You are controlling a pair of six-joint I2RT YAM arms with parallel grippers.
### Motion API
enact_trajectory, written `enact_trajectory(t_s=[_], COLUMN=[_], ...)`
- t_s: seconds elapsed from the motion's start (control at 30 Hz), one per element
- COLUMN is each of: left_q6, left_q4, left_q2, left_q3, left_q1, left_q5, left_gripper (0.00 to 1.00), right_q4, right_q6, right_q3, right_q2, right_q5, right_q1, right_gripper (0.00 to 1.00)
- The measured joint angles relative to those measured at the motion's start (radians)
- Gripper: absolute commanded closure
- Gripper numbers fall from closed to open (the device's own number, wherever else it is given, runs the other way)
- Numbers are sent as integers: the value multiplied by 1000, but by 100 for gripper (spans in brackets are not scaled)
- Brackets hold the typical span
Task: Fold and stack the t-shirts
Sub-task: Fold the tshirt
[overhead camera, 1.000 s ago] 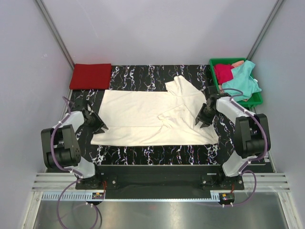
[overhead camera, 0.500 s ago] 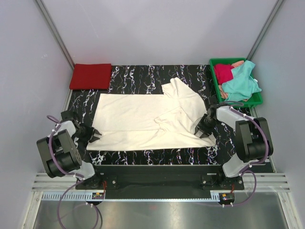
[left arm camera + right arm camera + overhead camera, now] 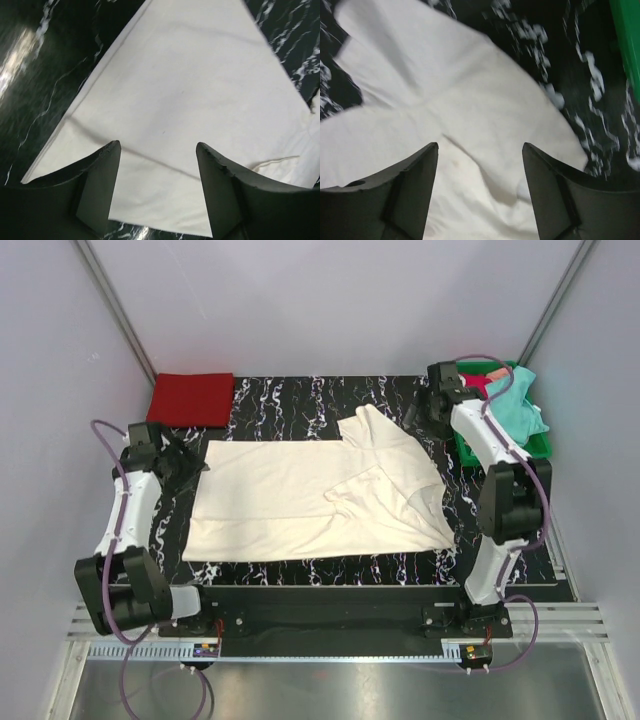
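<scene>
A large cream-white t-shirt (image 3: 300,505) lies spread on the black marbled table, its right part folded over in a wrinkled flap (image 3: 385,465). A red t-shirt (image 3: 190,400) sits folded at the back left. My left gripper (image 3: 195,462) hovers open above the cream shirt's left edge (image 3: 165,90), with nothing between its fingers. Near the flap's back corner, my right gripper (image 3: 420,415) is open and empty too, looking down on the cream cloth (image 3: 445,100). A teal t-shirt (image 3: 525,412) and a crimson one (image 3: 478,385) lie crumpled in the green tray.
The green tray (image 3: 530,450) stands at the back right, and its wall (image 3: 627,40) shows at the right wrist view's edge. My right arm reaches across the tray's left side. Grey walls close in the table on three sides.
Both grippers opened and let go of the cream shirt's front corners. Both then lifted and swung toward the back of the table. The shirt now lies flat.
</scene>
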Motion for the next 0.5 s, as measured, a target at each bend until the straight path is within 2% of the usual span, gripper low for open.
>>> enact_trajectory(t_s=[0.03, 0.1, 0.13, 0.17, 0.33, 0.5], left_q6=[15, 49, 67, 86, 166, 219], left_q4=[28, 102, 133, 157, 245, 275], left_q2=[23, 110, 163, 224, 465, 562], left_q3=[29, 88, 121, 160, 340, 437], left_q1=[-9, -12, -12, -12, -12, -12], left_q5=[14, 52, 76, 96, 164, 195], left_gripper=[37, 38, 41, 46, 46, 44], right_q4=[32, 86, 118, 145, 240, 270], right_q6=[-16, -60, -79, -96, -149, -188], right_q3=[61, 204, 269, 328, 581, 805], right_q2=[47, 172, 235, 298, 573, 797], right_q5=[4, -3, -7, -18, -74, -157], right_q1=[0, 0, 0, 0, 0, 0], right_gripper=[36, 43, 49, 50, 48, 44])
